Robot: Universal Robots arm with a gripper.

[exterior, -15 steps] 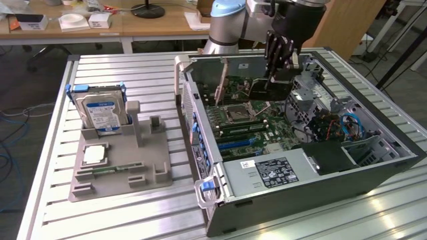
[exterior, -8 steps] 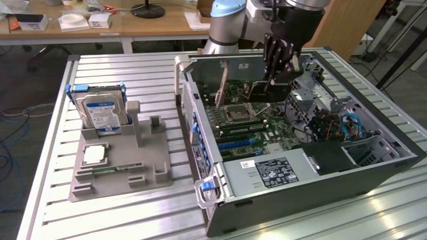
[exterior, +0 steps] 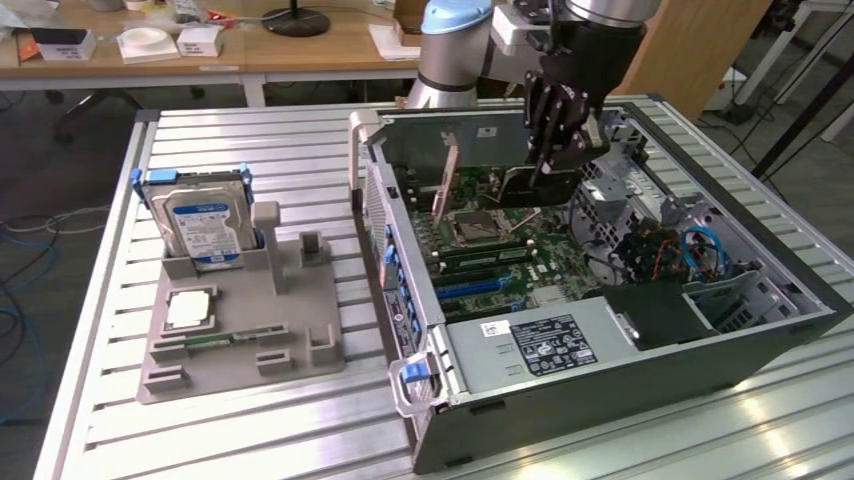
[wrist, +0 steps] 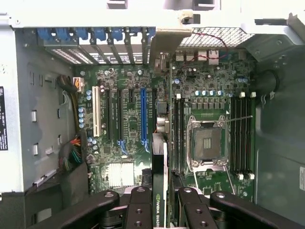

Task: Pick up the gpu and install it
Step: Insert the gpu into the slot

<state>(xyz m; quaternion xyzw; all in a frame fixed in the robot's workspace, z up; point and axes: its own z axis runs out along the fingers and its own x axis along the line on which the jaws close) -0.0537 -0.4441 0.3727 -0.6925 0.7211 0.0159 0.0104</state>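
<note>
The gripper (wrist: 162, 204) has its jaws partly closed on the upper edge of the gpu (wrist: 160, 162). The card hangs on edge inside the computer case (exterior: 601, 410), over the motherboard (wrist: 124, 129), between the blue expansion slot (wrist: 143, 114) and the memory slots (wrist: 177, 138). I judge that the card is not exactly in line with the blue slot, so if pressed it could strike small components, or its silver bracket (wrist: 167, 45) could catch on the rear wall of the case. The open CPU socket (wrist: 208, 143) lies near, cables (exterior: 694, 250) crowd the case toward the exterior view's right, and a hard drive (exterior: 203, 228) stands in a grey holder (exterior: 240, 340) on the table (exterior: 107, 420), well apart.
</note>
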